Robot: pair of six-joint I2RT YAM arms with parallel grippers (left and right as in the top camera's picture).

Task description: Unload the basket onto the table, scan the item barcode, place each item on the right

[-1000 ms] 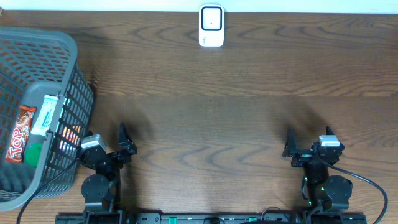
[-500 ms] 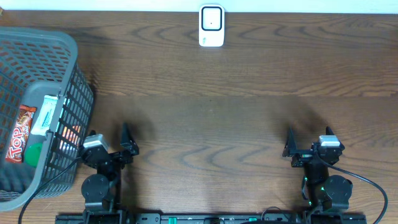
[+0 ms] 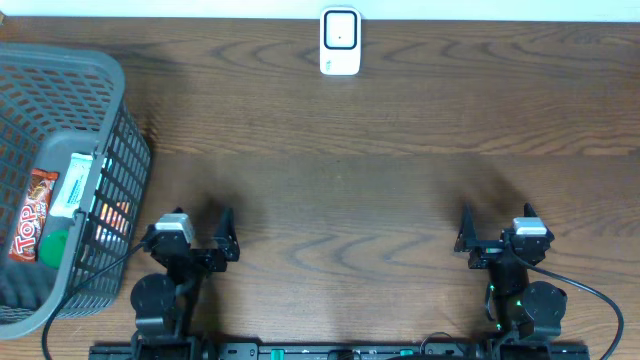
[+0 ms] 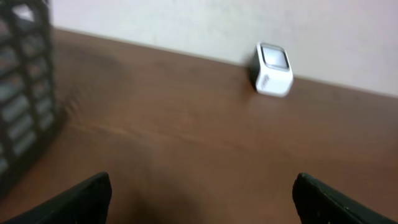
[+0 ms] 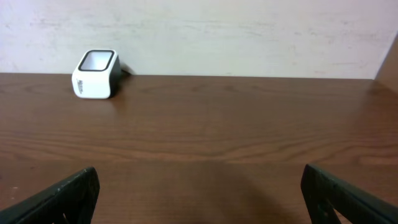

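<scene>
Left claw (image 4: 200, 199) and right claw (image 5: 199, 193) gape empty; the snack bar (image 3: 30, 228) in the basket (image 3: 128, 160) looks light, crinkly: pinch its middle.

a dark brown wood-grain table (image 3: 400, 180) runs up to a plain off-white wall (image 5: 249, 31) along its far edge, evenly lit.

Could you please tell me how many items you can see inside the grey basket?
4: a red Top bar by the left edge, a white-and-teal pack beside it, a green item nearer the robot, an orange pack showing through the basket's side. Others may be hidden deeper in the basket.
</scene>
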